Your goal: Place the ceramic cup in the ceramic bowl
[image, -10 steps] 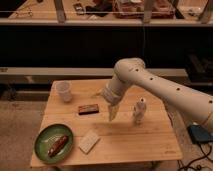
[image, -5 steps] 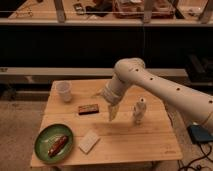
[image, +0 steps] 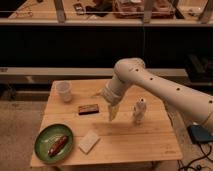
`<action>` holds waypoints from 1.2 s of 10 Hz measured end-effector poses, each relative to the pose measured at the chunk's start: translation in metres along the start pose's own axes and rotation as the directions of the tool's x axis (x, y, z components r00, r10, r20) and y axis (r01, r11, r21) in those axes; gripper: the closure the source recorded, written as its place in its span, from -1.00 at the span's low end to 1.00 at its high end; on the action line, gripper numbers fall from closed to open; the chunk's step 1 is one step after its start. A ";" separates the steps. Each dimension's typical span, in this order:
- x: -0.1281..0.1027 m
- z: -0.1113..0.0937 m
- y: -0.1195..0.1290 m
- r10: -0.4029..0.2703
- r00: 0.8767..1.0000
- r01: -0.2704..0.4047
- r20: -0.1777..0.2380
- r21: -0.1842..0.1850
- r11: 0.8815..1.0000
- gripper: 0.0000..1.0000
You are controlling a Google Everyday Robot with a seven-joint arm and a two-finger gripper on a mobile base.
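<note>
The ceramic cup [image: 64, 91] is a small plain white cup standing upright at the back left corner of the wooden table [image: 140, 140]. The ceramic bowl [image: 53, 143] is a round green dish at the front left, with a reddish-brown oblong item lying in it. My gripper [image: 113, 113] hangs from the white arm over the table's middle, pointing down. It is to the right of the cup and well apart from it, and it holds nothing that I can see.
A small dark brown rectangular block [image: 88, 109] lies between the cup and the gripper. A flat pale square pad [image: 89, 142] lies right of the bowl. A small white bottle-like figure [image: 138, 112] stands right of the gripper. A dark counter runs behind the table.
</note>
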 end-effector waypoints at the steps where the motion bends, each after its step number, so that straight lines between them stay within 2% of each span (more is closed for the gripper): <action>1: 0.000 0.000 0.000 0.000 1.000 0.000 0.000 0.000 1.000 -0.60; 7: 0.000 0.000 0.000 -0.001 1.000 0.001 0.000 0.001 1.000 -0.60; 9: 0.004 -0.003 -0.012 -0.055 0.997 0.056 -0.045 0.014 0.998 -0.60; 10: 0.007 -0.006 -0.024 -0.104 0.991 0.107 -0.089 0.025 0.994 -0.60; 11: 0.015 -0.013 -0.046 -0.189 0.966 0.199 -0.175 0.045 0.979 -0.60; 12: 0.022 -0.025 -0.077 -0.290 0.912 0.323 -0.289 0.072 0.944 -0.60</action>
